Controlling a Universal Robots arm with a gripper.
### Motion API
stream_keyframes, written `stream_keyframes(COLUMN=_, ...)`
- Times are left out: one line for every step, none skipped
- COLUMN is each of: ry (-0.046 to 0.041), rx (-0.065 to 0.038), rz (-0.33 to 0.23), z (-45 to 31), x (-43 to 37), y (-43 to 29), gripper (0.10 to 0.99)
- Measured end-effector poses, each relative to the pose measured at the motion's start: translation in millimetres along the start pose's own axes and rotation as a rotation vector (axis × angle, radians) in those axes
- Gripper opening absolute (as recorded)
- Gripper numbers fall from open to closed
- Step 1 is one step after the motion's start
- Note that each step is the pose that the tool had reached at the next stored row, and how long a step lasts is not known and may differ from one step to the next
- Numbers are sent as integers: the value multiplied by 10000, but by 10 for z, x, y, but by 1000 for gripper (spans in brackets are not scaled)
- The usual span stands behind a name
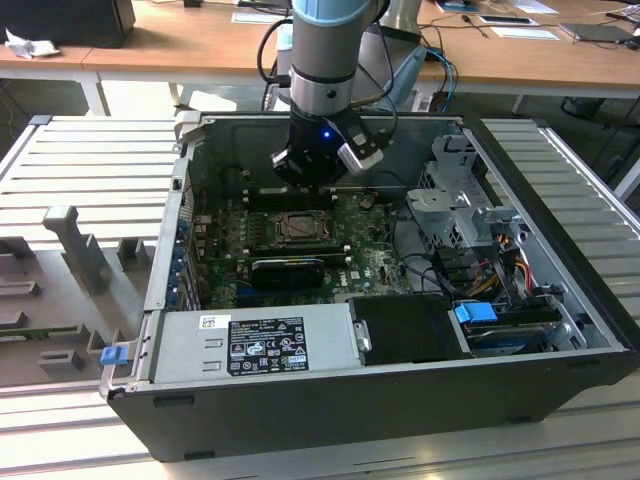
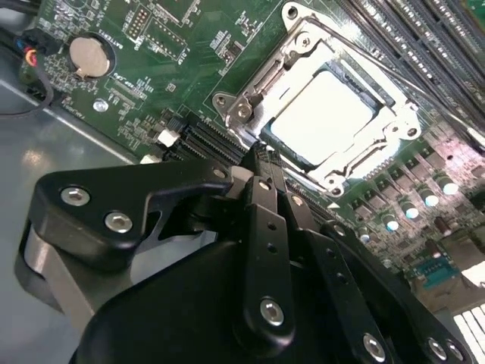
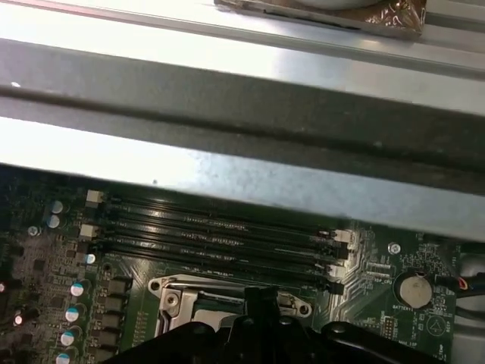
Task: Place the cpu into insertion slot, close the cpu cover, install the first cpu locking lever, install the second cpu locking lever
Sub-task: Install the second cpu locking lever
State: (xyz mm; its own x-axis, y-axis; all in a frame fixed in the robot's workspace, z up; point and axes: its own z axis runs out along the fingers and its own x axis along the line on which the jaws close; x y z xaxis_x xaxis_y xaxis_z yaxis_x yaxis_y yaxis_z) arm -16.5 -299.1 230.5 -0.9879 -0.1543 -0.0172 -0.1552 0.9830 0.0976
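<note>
Hovering: black gripper [image 2: 261, 155] above green motherboard [image 2: 151, 76], fingers narrow, holding nothing.
Seated: pale silvery square cpu [image 2: 322, 117] under closed silvery metal cpu cover [image 2: 299, 53].

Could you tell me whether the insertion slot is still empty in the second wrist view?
No, the pale cpu already sits in the insertion slot, with the silvery cpu cover lying closed around it.

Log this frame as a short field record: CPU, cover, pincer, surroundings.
cpu: seated in the insertion slot, pale top showing
cpu cover: lowered over the chip, framing it
pincer: fingers together, tips at the cover's edge, holding nothing
memory slots: long black rows beside the socket
coin battery: on the green motherboard
computer case: open, lying on its side
</note>
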Motion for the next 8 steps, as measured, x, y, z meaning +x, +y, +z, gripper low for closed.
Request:
stream_keyframes(ry=0, rx=1, rz=1, z=-41, x=0, y=4, gripper=106)
stream_keyframes(ry=1, rx=1, rz=2, z=-77, x=-1, y=7, gripper=106)
stream_keyframes(ry=1, rx=2, rz=3, z=-107, x=-2, y=10, gripper=106)
stream_keyframes(ry=1, rx=3, rz=4, z=-124, x=-2, y=12, gripper=106)
stream_keyframes(ry=-1, rx=1, rz=4, z=-126, x=-2, y=8, gripper=106)
stream_keyframes(ry=0, rx=2, rz=3, z=-127, x=0, y=-3, gripper=106)
stream_keyframes(ry=1, rx=3, rz=5, z=-128, x=1, y=-9, gripper=106)
stream_keyframes(ry=0, rx=3, rz=6, z=-130, x=4, y=-26, gripper=106)
